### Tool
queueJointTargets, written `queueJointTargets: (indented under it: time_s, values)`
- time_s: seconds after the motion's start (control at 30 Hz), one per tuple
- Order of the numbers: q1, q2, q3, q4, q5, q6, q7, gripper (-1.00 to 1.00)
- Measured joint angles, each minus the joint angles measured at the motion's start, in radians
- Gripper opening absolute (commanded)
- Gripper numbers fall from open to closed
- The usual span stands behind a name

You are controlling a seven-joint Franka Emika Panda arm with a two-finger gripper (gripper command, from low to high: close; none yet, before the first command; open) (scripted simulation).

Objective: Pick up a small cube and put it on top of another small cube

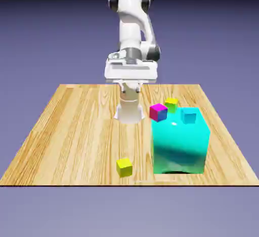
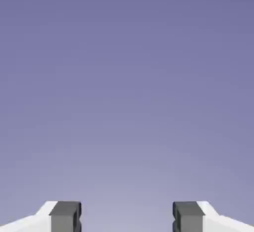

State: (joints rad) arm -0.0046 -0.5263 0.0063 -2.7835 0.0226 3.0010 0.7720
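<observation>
The small cube (image 1: 124,167) sits alone near the worktop's (image 1: 71,129) front edge, a little to the exterior view's left of the big cyan block (image 1: 180,142) and clear of it. By its look it should be light and rigid, with flat, hard faces that may be a bit slick. My guess is that the best hold is across two opposite side faces, about halfway up, with the fingers square to those faces so it does not twist or squirt out. It stands slightly turned against the worktop's edges, so the wrist would need to line up with it first.

It is plain yellow on top with darker olive-yellow sides, sharp-edged, and tiny beside the cyan block.

Other small cubes lie toward the back, on the exterior view's right. A magenta-and-blue cube (image 1: 158,112) stands just behind the cyan block's back left corner. A yellow-topped cube (image 1: 171,104) is just beyond that. A small cyan cube (image 1: 188,115) appears to rest on the big block's top, though I cannot be sure of that.

The pincer (image 2: 126,216) is released. In the hand view its two grey fingertips (image 2: 65,216) stand well apart with only the blue-violet backdrop between them. It hangs high at the worktop's far side, nowhere near the yellow cube.
</observation>
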Motion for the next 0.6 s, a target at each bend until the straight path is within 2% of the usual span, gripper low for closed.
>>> queueJointTargets:
  time_s: [0.6]
  values:
    - [-0.249,0.652,0.094,0.396,0.338,-0.537,0.462,0.00]
